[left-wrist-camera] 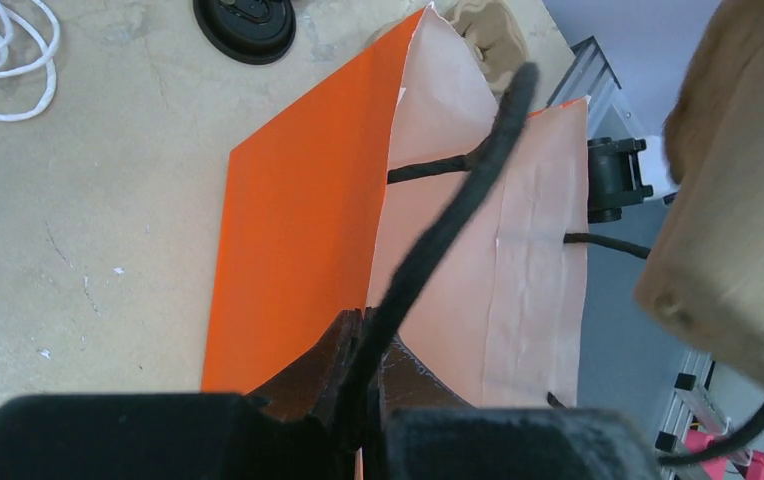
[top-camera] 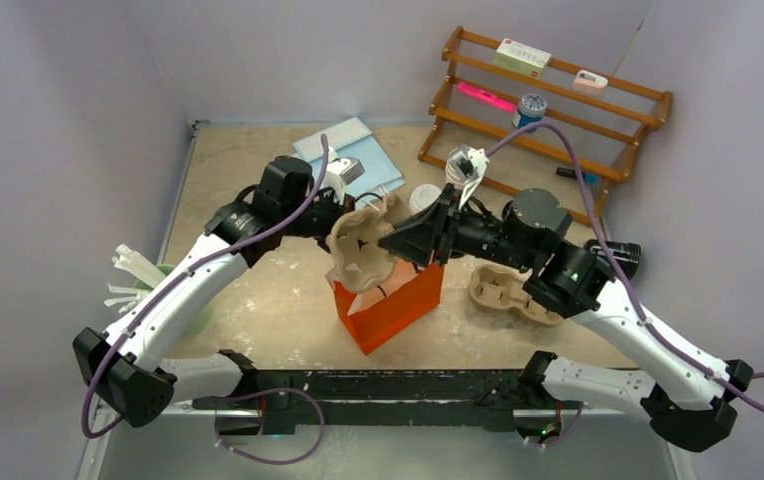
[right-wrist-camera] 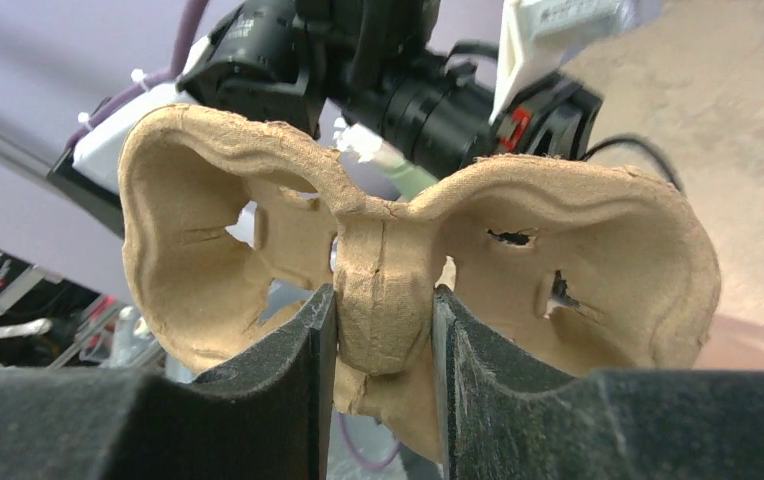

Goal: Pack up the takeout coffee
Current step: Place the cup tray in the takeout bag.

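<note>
Over table [top-camera: 278, 310] and orange bag [top-camera: 398, 305], right jaws clamp a pulp carrier [top-camera: 358, 250].

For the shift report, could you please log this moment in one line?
left fingers: shut on bag handle | right fingers: gripping pulp cup carrier | carrier: empty, above orange paper bag

A robot test lab: two black-and-white arms, left [top-camera: 173, 290] and right [top-camera: 638, 320], bolted to a metal rail [top-camera: 388, 385] at a scuffed beige desk [top-camera: 258, 300], plain lilac walls [top-camera: 58, 120] boxing it in, purple cables [top-camera: 598, 215] trailing, a wooden rack [top-camera: 548, 110] of odd props.
</note>
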You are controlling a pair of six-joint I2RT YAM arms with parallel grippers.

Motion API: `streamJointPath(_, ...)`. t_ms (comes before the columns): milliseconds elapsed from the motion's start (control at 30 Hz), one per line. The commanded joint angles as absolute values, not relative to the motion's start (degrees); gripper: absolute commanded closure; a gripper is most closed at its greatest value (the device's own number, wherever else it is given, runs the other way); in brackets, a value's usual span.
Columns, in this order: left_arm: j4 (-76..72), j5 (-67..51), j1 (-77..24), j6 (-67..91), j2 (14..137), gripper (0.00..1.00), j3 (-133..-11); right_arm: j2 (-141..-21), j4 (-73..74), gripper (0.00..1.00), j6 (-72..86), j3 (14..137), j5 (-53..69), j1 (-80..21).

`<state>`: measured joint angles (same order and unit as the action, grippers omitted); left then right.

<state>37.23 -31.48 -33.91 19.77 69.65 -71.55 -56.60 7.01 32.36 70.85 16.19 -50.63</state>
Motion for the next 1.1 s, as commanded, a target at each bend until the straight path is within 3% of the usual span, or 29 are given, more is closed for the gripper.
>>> streamJointPath(0,34.46,-31.31,-34.12,19.76,69.79,1.00,-73.77,-53.18,2.12,0.72,39.73,65.49,21.82,-50.76)
streamJointPath(267,34.38,-31.49,-34.09,17.77,69.82,1.00,-73.56,-51.21,-3.93,0.72,48.74,56.10,24.68,-50.80)
streamJointPath(667,37.00,-35.23,-34.10,13.99,69.06,1.00,-73.56,-55.44,8.03,0.71,45.65,61.32,15.62,-46.83)
streamJointPath(833,37.52,-36.08,-34.12,12.85,69.16,1.00,-73.49,-56.07,8.77,0.71,46.66,61.61,25.16,-37.14)
streamJointPath(1067,38.21,-34.80,-34.18,11.10,69.83,1.00,-73.48,-57.07,10.24,0.72,46.27,60.38,28.32,-35.06)
